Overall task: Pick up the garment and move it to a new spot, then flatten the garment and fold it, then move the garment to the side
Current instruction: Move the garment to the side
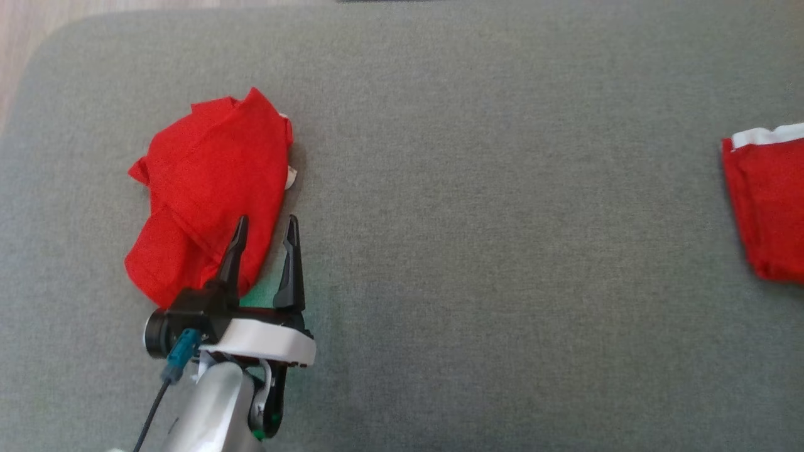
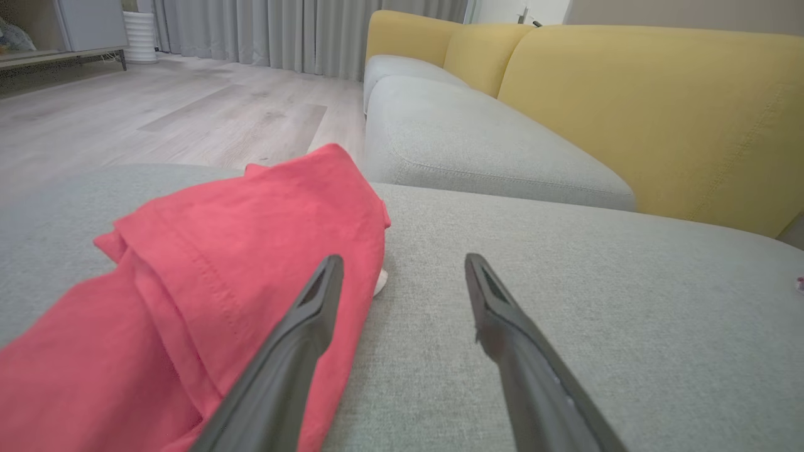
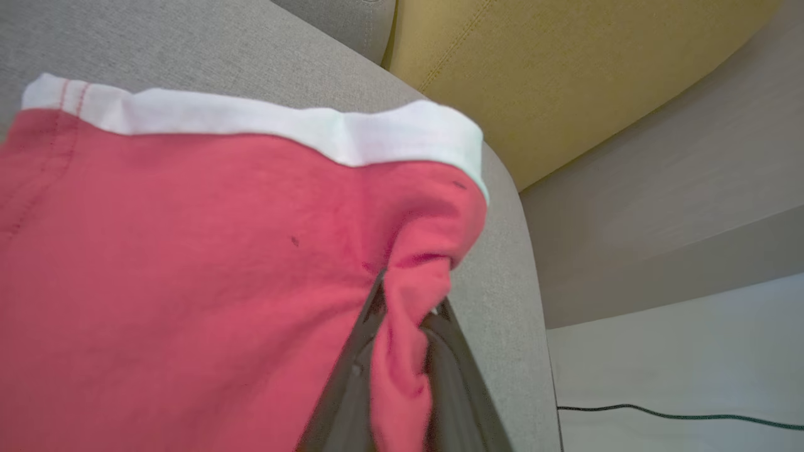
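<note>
Left garment: we are seeing a crumpled red garment [image 1: 207, 188] lying in a heap on the left part of the grey cushion [image 1: 502, 220].
Left gripper: we are holding our left gripper [image 1: 267, 221] with its jaws spread wide and gripping nothing. One finger is overlapping the heap's near right edge, and the other is standing over the cushion just beside it.
Middle: grey fabric is stretching between the two red pieces, which are lying well apart.
Right garment: a second red garment [image 1: 763, 207], edged with a white band [image 1: 769, 135], is lying at the cushion's right side, and the head view's border is cutting it off.
Right gripper: we are pinching a fold of its red cloth in our right gripper [image 3: 411, 300], jaws narrowed onto it, near the cushion's rim.
Background: a yellow sofa back [image 3: 534, 75] is rising beyond the cushion.
</note>
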You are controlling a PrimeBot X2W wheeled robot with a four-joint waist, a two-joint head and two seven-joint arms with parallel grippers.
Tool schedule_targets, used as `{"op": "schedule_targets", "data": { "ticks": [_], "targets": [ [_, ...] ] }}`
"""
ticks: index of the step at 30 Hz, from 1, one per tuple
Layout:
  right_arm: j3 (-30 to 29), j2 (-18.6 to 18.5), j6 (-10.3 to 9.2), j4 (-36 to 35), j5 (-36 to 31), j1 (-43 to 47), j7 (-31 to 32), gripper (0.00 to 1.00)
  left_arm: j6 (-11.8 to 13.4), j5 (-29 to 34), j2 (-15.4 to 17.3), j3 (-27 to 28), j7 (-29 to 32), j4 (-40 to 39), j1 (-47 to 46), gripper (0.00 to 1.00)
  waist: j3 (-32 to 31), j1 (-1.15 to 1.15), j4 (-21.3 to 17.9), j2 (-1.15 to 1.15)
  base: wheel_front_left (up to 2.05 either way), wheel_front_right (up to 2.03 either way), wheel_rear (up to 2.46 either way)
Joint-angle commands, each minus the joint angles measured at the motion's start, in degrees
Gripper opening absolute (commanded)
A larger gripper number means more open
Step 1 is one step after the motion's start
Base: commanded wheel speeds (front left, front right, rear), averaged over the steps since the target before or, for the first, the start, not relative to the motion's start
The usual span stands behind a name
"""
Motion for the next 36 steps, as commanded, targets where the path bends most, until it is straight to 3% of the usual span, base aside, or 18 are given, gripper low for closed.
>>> {"op": "schedule_targets", "data": {
  "ticks": [1,8,18,19,20,30,36],
  "targets": [
    [0.3,-2.2,0.37,-1.1,-0.7,-1.2,-1.0,0.00,-0.2,0.3,0.2,1.8,-0.3,-1.8,-1.6,1.00,0.8,0.00,0.3,0.00,0.00,0.00,0.00],
    [-4.3,-3.9,0.37,-0.3,-3.8,-2.4,-2.6,0.00,-0.3,0.3,0.2,1.5,-0.3,-1.9,-2.6,1.00,3.0,0.00,1.2,0.00,0.00,0.00,0.00],
    [-11.3,-1.4,0.37,-0.3,-7.9,-2.2,-2.8,0.00,-0.6,0.9,0.2,2.2,-0.3,-1.4,-2.8,1.00,3.4,0.00,0.8,0.00,0.00,0.00,0.00],
    [-12.0,-0.9,0.37,-0.4,-8.2,-2.2,-2.8,0.32,-0.6,0.9,0.2,2.1,-0.3,-1.3,-2.8,1.00,3.3,0.00,0.7,0.00,0.00,0.00,0.00],
    [-13.1,0.4,0.37,-0.7,-8.6,-2.1,-2.7,1.00,-0.6,1.0,0.2,2.1,-0.3,-1.1,-2.7,1.00,2.9,0.00,0.4,0.00,0.00,0.00,0.00],
    [-17.2,5.4,0.37,-4.0,-10.0,-1.5,-2.8,1.00,-0.7,1.1,0.2,2.6,-0.3,-0.7,-2.0,1.00,-0.5,0.00,-0.6,0.00,0.00,0.00,0.00],
    [-19.5,13.3,0.37,-11.7,-8.5,-1.6,-5.3,1.00,-0.5,0.8,0.2,3.2,-0.3,-1.0,-0.7,1.00,-4.1,0.00,-1.1,0.00,0.00,0.00,0.00]
  ]
}}
